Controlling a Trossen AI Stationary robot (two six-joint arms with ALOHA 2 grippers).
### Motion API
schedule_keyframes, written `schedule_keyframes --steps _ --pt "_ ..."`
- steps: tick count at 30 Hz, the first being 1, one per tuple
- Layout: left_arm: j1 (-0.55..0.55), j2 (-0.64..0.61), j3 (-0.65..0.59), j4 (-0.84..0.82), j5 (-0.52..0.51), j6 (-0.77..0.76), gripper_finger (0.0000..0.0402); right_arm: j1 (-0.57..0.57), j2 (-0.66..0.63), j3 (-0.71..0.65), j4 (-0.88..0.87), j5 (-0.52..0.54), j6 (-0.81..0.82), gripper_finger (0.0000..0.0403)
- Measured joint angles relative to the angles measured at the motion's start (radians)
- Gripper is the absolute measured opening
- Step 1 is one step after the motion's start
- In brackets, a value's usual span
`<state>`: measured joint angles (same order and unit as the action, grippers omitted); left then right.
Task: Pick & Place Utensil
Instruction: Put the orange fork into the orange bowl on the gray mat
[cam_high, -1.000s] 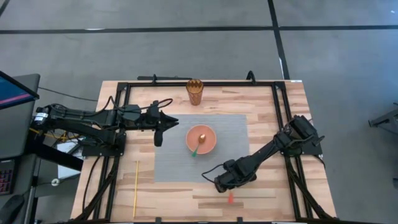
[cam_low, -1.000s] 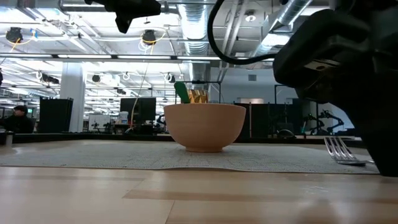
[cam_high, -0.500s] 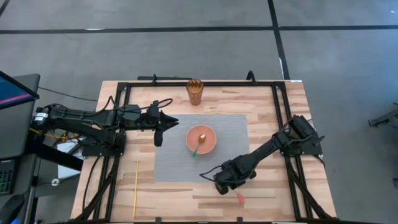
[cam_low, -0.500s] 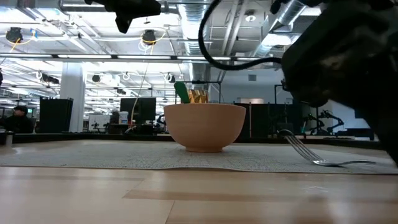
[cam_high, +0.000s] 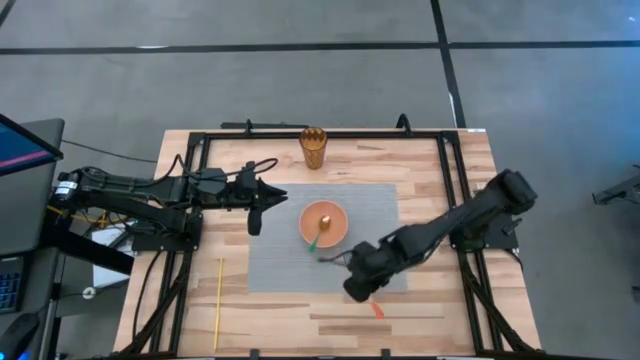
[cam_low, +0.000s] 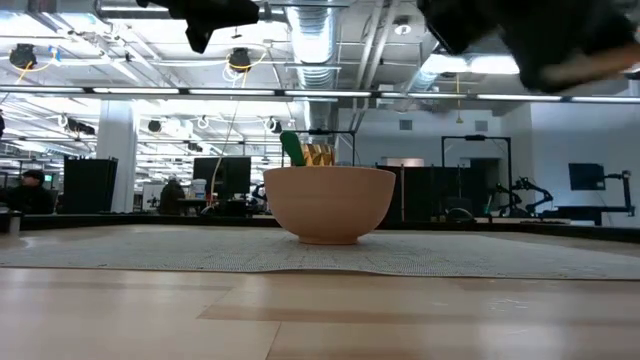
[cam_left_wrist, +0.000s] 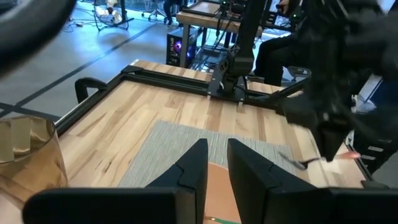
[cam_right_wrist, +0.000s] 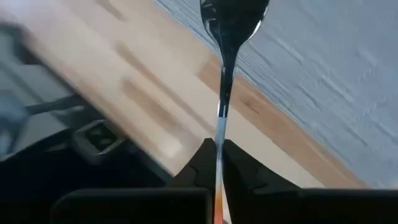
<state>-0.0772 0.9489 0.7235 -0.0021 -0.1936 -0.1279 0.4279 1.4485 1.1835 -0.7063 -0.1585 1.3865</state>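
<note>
The fork, with a metal head and shaft and an orange handle, is in my right gripper (cam_high: 358, 285), which is shut on it near the mat's near edge; its head (cam_high: 328, 259) points toward the bowl and its handle end (cam_high: 376, 310) sticks out behind. The orange bowl (cam_high: 323, 224) rests on the grey mat (cam_high: 380, 215) and holds a green-handled utensil (cam_high: 315, 241). In the low view the bowl (cam_low: 329, 204) shows, and so does the fork's orange handle. My left gripper (cam_high: 254, 212) hovers left of the bowl with a narrow gap between its fingers (cam_left_wrist: 200, 163). My right gripper (cam_right_wrist: 217, 149) pinches the fork's thin metal shaft (cam_right_wrist: 219, 127) between its two fingers, just ahead of the orange handle (cam_right_wrist: 217, 215). The fingers lie along the fork, whose head (cam_right_wrist: 233, 15) points straight out ahead. The fork is lifted clear of the table.
An amber cup (cam_high: 313, 148) stands near the far edge. A thin yellow stick (cam_high: 218, 300) lies on the wood at the near left. A black frame (cam_high: 450, 170) borders the table. Bare wood lies between the mat and the near edge.
My right gripper has risen from the table and shifted slightly toward the bowl, staying shut on the fork. The fork's tines, which touched the mat half a second ago, are now lifted clear, above the low view's frame.
</note>
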Motion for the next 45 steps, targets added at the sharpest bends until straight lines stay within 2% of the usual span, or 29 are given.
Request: schedule_keyframes --steps 5,7,11,14,20,24,28,33,45 --pt "0.000 0.000 0.000 0.002 0.000 0.000 0.0063 -0.093 -0.090 0.000 0.007 0.017 -0.117 0.0003" --pt "0.000 0.000 0.000 0.003 0.000 0.000 0.0063 -0.147 -0.107 0.000 0.005 -0.018 -0.122 0.0004" --pt "0.000 0.000 0.000 0.003 0.000 0.000 0.0063 -0.258 -0.096 0.000 0.003 -0.164 -0.163 0.0002" --pt "0.000 0.000 0.000 0.003 0.000 0.000 0.0063 -0.331 -0.046 0.000 0.004 -0.219 -0.174 0.0002" --pt "0.000 0.000 0.000 0.003 0.000 0.000 0.0063 -0.460 0.051 -0.001 0.079 -0.462 -0.211 0.0004" --pt "0.000 0.000 0.000 0.003 0.000 0.000 0.0063 -0.521 0.104 0.000 0.124 -0.604 -0.209 0.0005" --pt "0.000 0.000 0.000 0.003 0.000 0.000 0.0063 -0.561 0.146 -0.001 0.125 -0.689 -0.166 0.0006" --pt "0.000 0.000 0.000 0.003 0.000 0.000 0.0063 -0.586 0.185 -0.001 0.140 -0.735 -0.155 0.0013" --pt "0.000 0.000 0.000 0.003 0.000 0.000 0.0063 -0.634 0.194 -0.001 0.140 -0.746 -0.136 0.0055"
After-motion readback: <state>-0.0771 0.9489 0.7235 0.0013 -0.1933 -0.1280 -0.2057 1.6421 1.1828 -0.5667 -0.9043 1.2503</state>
